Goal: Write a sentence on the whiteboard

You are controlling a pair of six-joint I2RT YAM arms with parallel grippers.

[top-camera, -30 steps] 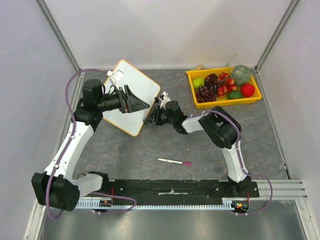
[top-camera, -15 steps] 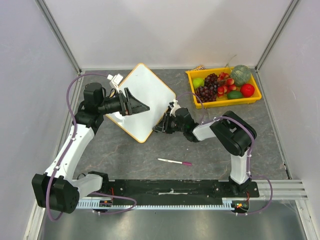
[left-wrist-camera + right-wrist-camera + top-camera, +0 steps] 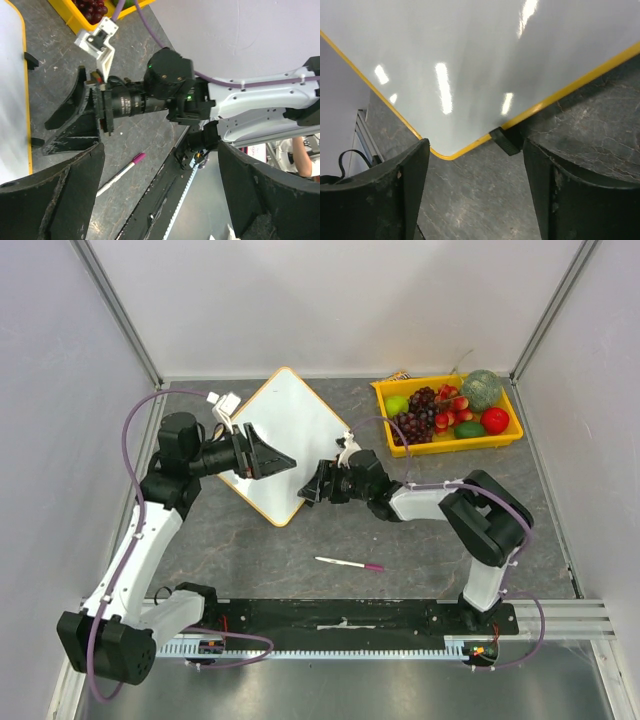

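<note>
Whiteboard [image 3: 290, 425] lies on bench [image 3: 400, 530]; left tool [image 3: 280, 458] spread wide above it; right tool [image 3: 308, 484] spread at its near corner, gripping nothing

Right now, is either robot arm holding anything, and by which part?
Nothing is held. The left end effector and right end effector are both open; the whiteboard lies ungripped.

Yellow-rimmed white whiteboard [image 3: 296, 415]; grey table [image 3: 260, 560], perhaps marbled.
</note>
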